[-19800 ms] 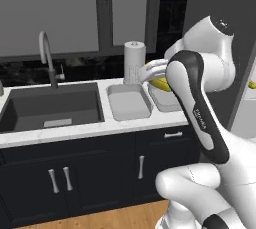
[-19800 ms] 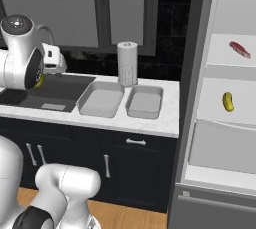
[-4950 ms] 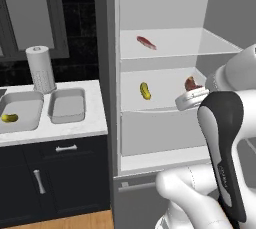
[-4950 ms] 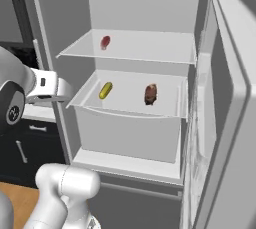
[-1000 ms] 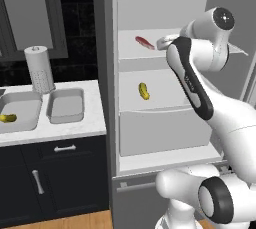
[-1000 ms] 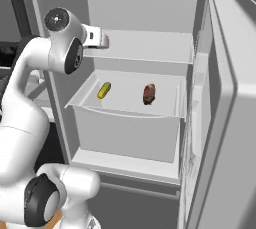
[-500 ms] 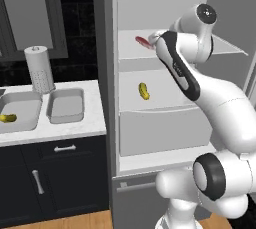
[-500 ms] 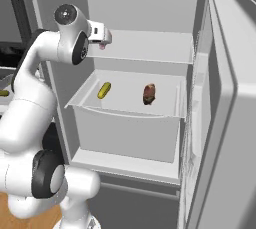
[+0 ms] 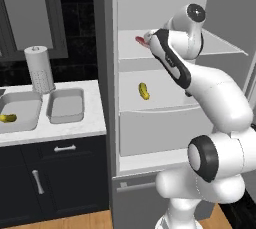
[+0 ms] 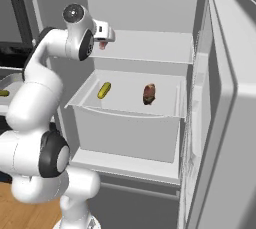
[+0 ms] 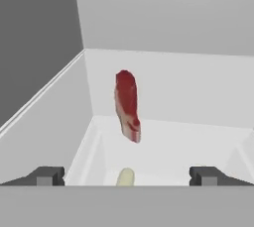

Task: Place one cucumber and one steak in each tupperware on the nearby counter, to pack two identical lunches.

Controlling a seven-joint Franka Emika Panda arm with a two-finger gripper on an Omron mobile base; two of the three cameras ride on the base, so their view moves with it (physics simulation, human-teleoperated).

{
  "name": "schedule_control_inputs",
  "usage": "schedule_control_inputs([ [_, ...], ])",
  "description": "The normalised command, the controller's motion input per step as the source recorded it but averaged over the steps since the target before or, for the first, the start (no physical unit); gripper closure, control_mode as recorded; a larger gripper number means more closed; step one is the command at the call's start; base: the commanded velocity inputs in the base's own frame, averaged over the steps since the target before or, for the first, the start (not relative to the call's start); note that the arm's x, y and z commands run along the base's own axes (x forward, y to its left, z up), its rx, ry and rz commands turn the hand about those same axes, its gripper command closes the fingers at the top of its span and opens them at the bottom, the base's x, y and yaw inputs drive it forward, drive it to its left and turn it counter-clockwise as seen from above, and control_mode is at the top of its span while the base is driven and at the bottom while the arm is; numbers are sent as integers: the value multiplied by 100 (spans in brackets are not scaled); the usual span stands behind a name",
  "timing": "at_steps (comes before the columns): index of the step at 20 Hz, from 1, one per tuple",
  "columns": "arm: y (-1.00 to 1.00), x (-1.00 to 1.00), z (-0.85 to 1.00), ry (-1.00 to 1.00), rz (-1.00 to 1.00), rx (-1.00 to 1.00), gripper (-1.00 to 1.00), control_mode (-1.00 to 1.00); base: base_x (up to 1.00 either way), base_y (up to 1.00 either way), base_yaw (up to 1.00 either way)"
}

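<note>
Claw [image 11: 126, 174] spread to its widest; the two dark fingertips [image 11: 47, 175] stand far apart at the bottom of the hand view, with nothing between them and nothing touched; it holds nothing.

The red-pink steak [image 11: 128, 106] lies beyond the tips, centre of the hand view, on the white top shelf [image 11: 198, 97] of the open fridge; apart from both fingertips. In the left base view the same steak [image 9: 140, 40] shows as a small red sliver at upper centre, just left of the hand; in the right base view it [image 10: 102, 45] peeks out below the hand at upper left.

Right base view gives what the others do not: the darker steak chunk [image 10: 149, 93] on the middle shelf, centre of frame, near a cucumber [image 10: 104, 90] to its left, the two apart.

Left base view gives the counter [image 9: 75, 128] at left, with two grey tupperware trays; the nearer tray [image 9: 65, 105] holds nothing visible; the far-left tray [image 9: 22, 113] holds a second cucumber [image 9: 7, 118]; a paper towel roll [image 9: 39, 69] stands behind them.
</note>
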Motion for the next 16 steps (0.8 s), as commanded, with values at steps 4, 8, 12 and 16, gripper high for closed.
schedule_control_inputs([
  [4,3,37,-22,-1,0,0,-100,-100,0,0,0],
  [8,0,41,-10,0,0,0,-100,-100,0,0,0],
  [12,0,38,0,0,0,0,-100,-100,0,0,0],
  [16,3,30,0,0,0,0,-100,-100,0,0,0],
])
